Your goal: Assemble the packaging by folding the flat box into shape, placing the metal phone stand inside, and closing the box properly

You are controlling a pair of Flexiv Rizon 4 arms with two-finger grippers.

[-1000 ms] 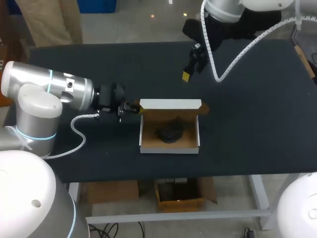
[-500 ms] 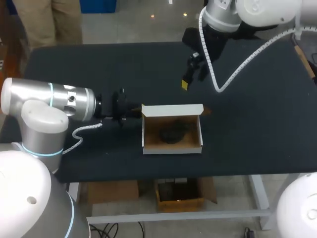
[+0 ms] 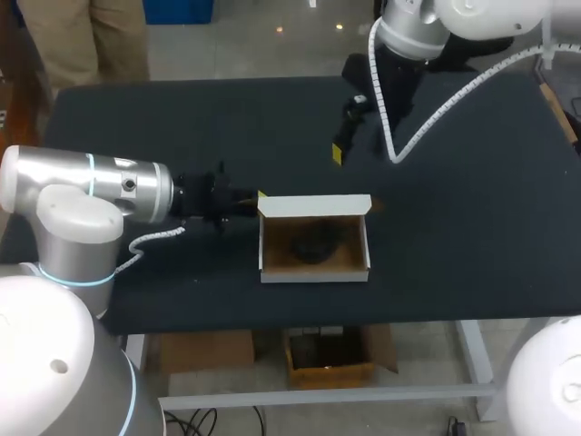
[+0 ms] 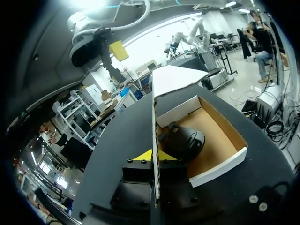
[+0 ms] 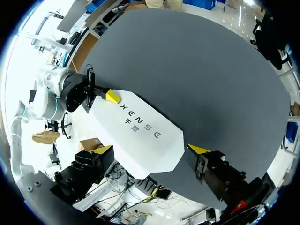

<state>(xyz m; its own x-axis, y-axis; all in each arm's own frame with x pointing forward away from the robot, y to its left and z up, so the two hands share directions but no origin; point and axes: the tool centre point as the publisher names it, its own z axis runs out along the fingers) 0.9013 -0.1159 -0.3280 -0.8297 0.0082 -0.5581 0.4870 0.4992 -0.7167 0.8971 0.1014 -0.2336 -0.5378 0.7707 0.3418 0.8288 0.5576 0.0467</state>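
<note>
The white cardboard box (image 3: 314,270) sits open near the table's front middle, brown inside, with the black phone stand (image 3: 311,245) lying in it. Its white lid (image 3: 314,206) stands up along the far side. My left gripper (image 3: 251,200) is at the lid's left end, shut on the lid's edge (image 4: 153,140), which runs between its yellow tips (image 4: 152,156). The stand (image 4: 185,140) lies in the tray just beyond them. My right gripper (image 3: 345,136) hangs open above the table behind the box. It looks down on the lid (image 5: 140,129) from between its wide-spread fingers (image 5: 150,150).
The black table (image 3: 163,118) carries only the box. Bare surface lies all around it, widest behind and to the right. The table's front edge (image 3: 309,318) runs close below the box.
The box has slid a little to the right, and the lid has leaned further over. My right gripper came slightly nearer and lower. The left gripper kept its hold.
</note>
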